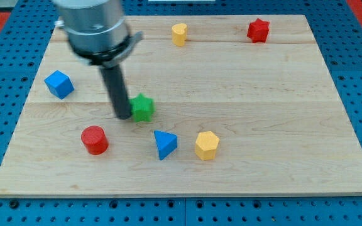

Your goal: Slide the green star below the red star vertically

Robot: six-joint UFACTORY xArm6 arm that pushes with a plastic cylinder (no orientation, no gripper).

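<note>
One relation decides the coming move: my tip (123,117) sits just to the view's left of the green star (142,108), touching or nearly touching its side, so a push from here would drive the block toward the view's right. That suits the task, since the red star (257,30) lies well apart, far to the view's right of the green star and near the view's top edge of the wooden board (281,157). No jaws exist on this arm, only the bare rod, so nothing is gripped; the green star rests free on the board.
</note>
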